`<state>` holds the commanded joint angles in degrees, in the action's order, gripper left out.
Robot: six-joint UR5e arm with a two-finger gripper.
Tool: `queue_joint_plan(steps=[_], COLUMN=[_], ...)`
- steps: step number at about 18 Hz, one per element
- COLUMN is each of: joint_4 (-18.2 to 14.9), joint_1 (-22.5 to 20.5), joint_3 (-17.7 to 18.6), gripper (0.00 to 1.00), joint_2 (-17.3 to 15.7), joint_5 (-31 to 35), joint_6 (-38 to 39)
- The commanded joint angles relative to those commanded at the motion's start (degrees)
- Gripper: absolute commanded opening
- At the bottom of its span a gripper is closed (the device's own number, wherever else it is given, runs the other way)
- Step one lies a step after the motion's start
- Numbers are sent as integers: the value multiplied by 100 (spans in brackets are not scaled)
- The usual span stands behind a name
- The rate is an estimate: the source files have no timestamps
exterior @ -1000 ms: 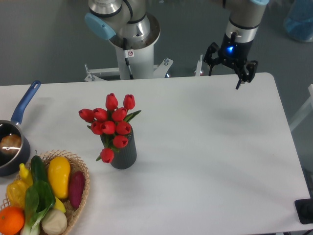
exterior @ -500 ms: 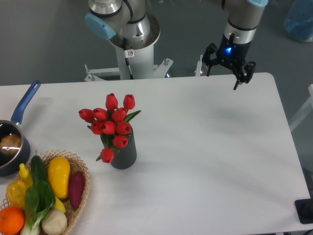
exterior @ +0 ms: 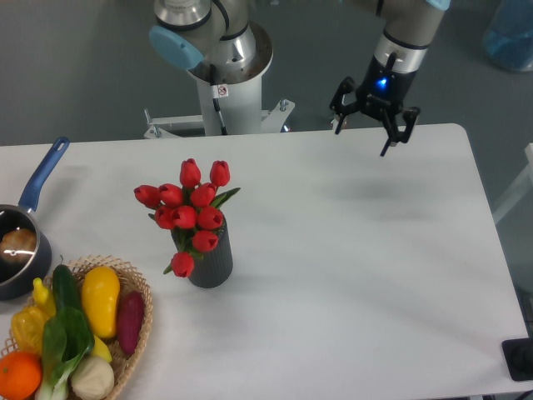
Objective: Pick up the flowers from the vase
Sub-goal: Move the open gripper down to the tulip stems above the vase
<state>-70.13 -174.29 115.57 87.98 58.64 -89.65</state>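
At the counter's far edge, toward one o'clock, the tool hangs above the surface with its fingers spread apart, gripping nothing. The flowers stand upright in the vase, well apart, at about nine o'clock.

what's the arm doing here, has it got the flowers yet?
Not yet. The gripper hangs open and empty over the far edge of the table, well to the right of the flowers. The red tulips sit in the dark ribbed vase, untouched. A wicker basket of vegetables and a blue-handled saucepan sit at the left, not involved.
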Motion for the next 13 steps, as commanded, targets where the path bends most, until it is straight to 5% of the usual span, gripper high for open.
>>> queue_joint_plan(steps=[6, 13], joint_4=[-1, 8], joint_1=[491, 1274], joint_3=[273, 255], gripper=[100, 100], joint_2=[26, 79], joint_5=[-1063, -1415], joint_6=[0, -9])
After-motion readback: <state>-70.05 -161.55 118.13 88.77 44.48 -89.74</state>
